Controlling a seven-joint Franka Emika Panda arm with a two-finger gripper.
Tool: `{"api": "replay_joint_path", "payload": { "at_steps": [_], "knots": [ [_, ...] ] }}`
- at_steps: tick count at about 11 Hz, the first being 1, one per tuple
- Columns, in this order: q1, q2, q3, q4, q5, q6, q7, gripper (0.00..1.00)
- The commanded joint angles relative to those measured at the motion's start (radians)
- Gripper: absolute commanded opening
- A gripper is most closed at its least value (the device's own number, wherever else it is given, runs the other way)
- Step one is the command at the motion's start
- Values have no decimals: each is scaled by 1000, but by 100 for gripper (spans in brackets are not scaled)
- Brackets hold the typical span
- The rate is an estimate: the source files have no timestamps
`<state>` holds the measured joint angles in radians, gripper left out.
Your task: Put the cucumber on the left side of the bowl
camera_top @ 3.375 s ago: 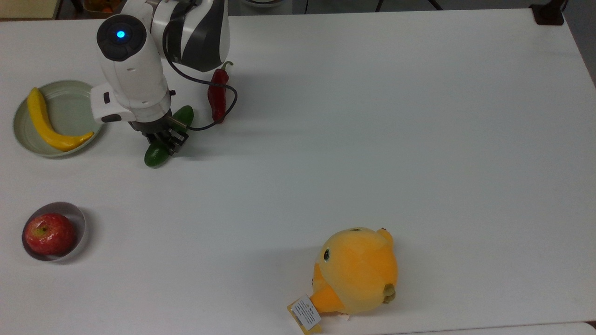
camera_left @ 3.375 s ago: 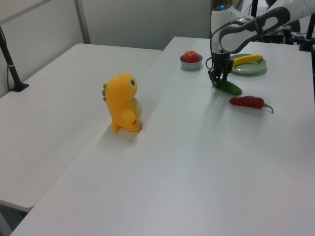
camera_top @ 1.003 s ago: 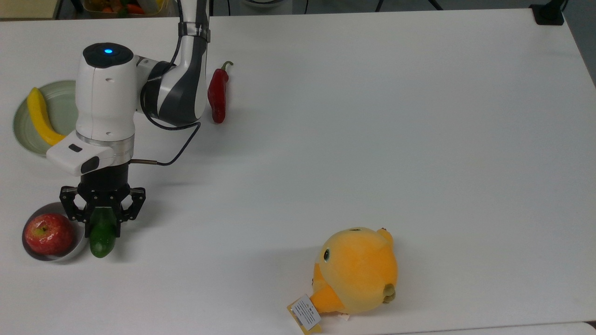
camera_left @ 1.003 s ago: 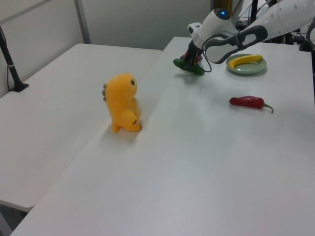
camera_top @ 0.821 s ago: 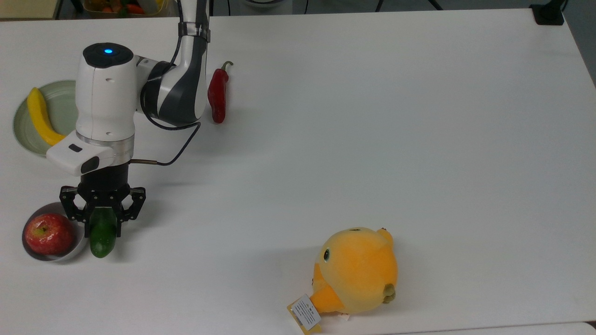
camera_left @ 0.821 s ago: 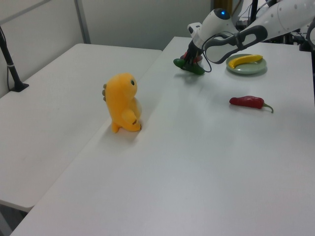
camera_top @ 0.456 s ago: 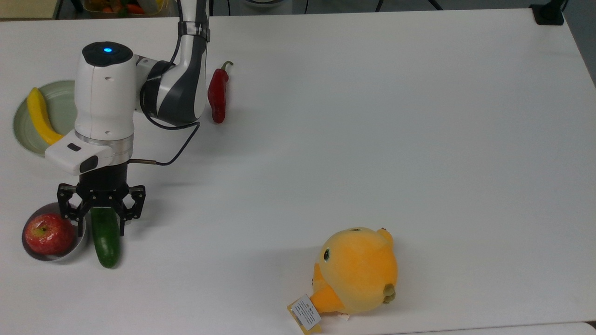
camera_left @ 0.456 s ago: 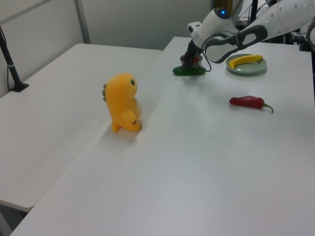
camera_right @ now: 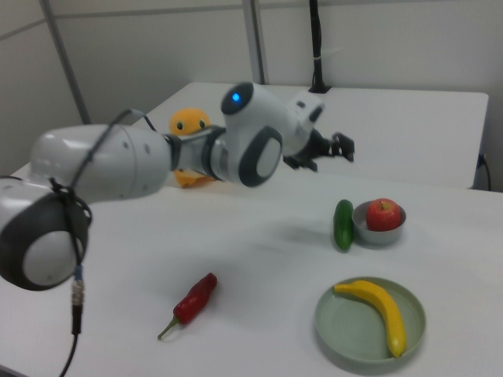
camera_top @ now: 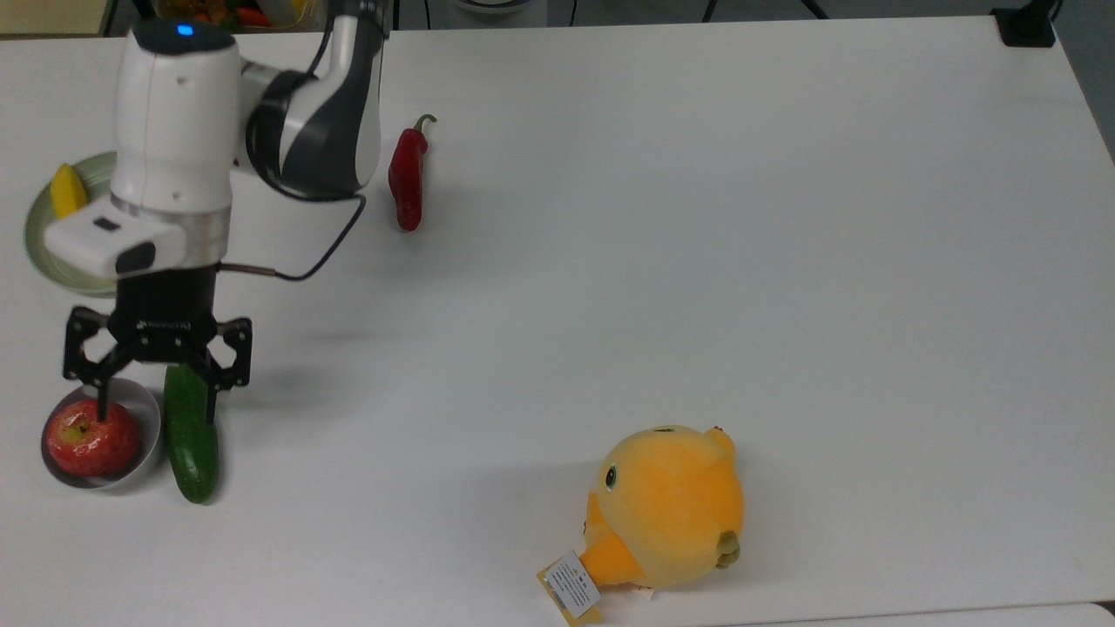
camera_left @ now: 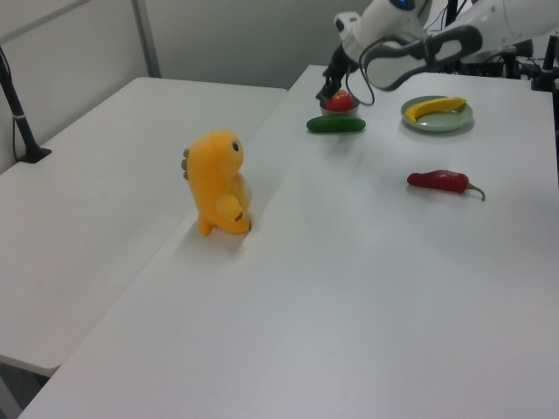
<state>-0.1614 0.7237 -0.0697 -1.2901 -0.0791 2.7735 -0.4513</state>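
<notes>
My gripper hangs above the table with its jaws spread wide and nothing between them. In the top view one fingertip sits over the bowl and the other over the upper end of the cucumber. In the right view my gripper is plainly raised, well clear of the cucumber and the bowl below it.

The cucumber lies flat on the table, released. In the top view it is just beside the bowl on the top view's right, lengthwise along the bowl's side, so close that I cannot tell whether the two touch. In the right view it lies on the right view's left of the bowl. In the left view the cucumber lies in front of the bowl, nearer the camera.

The apple sits inside the bowl. Above the bowl in the top view, partly under my arm, is the plate with the banana on it; the right view shows the banana lying across the plate. The chili lies on the table well apart from the cucumber, to the top view's right of my arm. The plush stands near the table's lower edge in the top view, far from everything else.
</notes>
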Motion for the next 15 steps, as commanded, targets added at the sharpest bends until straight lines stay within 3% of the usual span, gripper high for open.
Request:
{"api": "replay_joint_path", "payload": {
  "at_steps": [1,9,12,14,15],
  "knots": [
    [23,-234,4,-216,7,-17,78,100],
    [98,-591,5,-225,12,-771,384,100],
    [141,-710,5,-227,110,-1105,404,100],
    [186,-769,8,-250,131,-1253,404,100],
    [184,-791,36,-273,136,-1294,405,100]
  ]
}}
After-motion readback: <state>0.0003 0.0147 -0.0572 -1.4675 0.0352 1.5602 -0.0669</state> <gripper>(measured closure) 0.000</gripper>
